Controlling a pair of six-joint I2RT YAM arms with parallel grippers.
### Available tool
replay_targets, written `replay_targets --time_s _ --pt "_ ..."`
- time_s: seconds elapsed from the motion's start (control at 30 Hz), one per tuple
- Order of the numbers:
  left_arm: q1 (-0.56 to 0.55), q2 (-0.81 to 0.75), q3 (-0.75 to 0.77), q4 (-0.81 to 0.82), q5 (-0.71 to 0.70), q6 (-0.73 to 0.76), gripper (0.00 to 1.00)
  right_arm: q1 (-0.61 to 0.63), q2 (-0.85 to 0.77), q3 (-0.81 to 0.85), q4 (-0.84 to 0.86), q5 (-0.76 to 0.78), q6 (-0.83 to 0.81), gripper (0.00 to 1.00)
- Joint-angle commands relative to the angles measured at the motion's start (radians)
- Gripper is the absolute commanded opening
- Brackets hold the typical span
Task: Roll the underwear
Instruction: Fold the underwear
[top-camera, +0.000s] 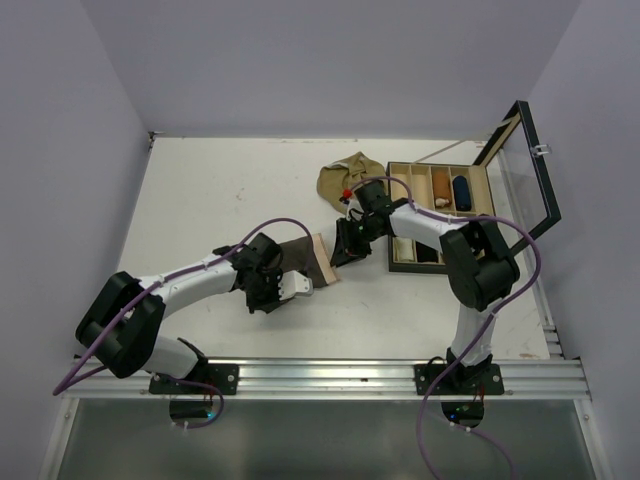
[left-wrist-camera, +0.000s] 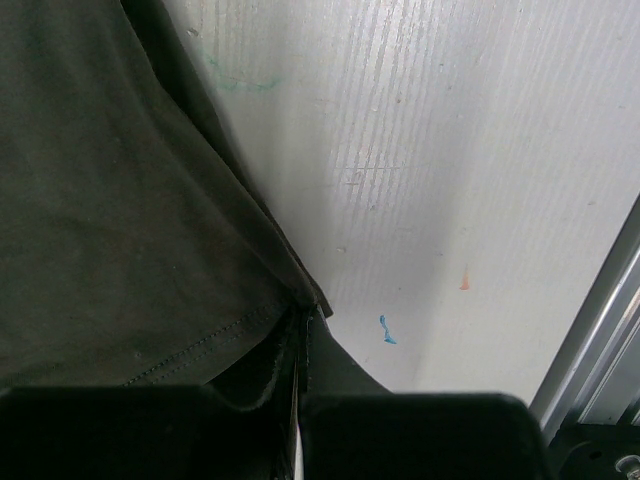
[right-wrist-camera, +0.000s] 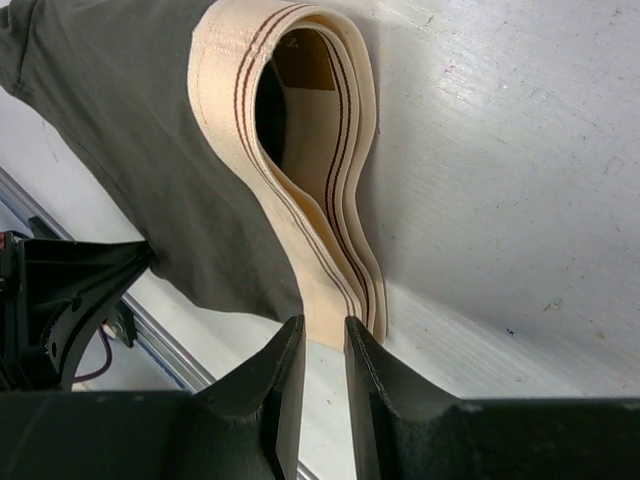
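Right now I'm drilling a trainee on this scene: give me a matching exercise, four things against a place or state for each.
Things:
1 dark brown underwear
2 olive-tan underwear
3 divided box
4 left gripper

Places or states:
A lid open
B shut on dark cloth
C bunched beside the box
D lying mid-table

Pairs: 1-D, 2-C, 3-A, 4-B

Near underwear (top-camera: 300, 258) lies on table (top-camera: 200, 190), centre. Left gripper (top-camera: 272, 290) sits at its left end, right gripper (top-camera: 345, 248) at its right end. Far underwear (top-camera: 350, 178) lies behind it, just left of compartment box (top-camera: 440, 268).
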Motion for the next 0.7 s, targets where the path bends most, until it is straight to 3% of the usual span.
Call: replay_targets --time_s 0.0,0.43,0.57,0.67 --pt "-0.002 0.083 -0.071 0.020 -0.063 0.045 0.00 0.008 0.007 0.032 0.025 0.010 -0.004 0.27" --pt "0.000 0.088 -0.074 0.023 -0.060 0.044 0.00 0.031 0.065 0.055 0.052 0.014 -0.006 0.26" --pt "0.000 0.084 -0.074 0.023 -0.060 0.045 0.00 0.031 0.059 0.055 0.048 0.017 -0.013 0.20" --pt "0.000 0.086 -0.076 0.023 -0.060 0.044 0.00 0.030 0.053 0.056 0.029 0.045 -0.021 0.23"
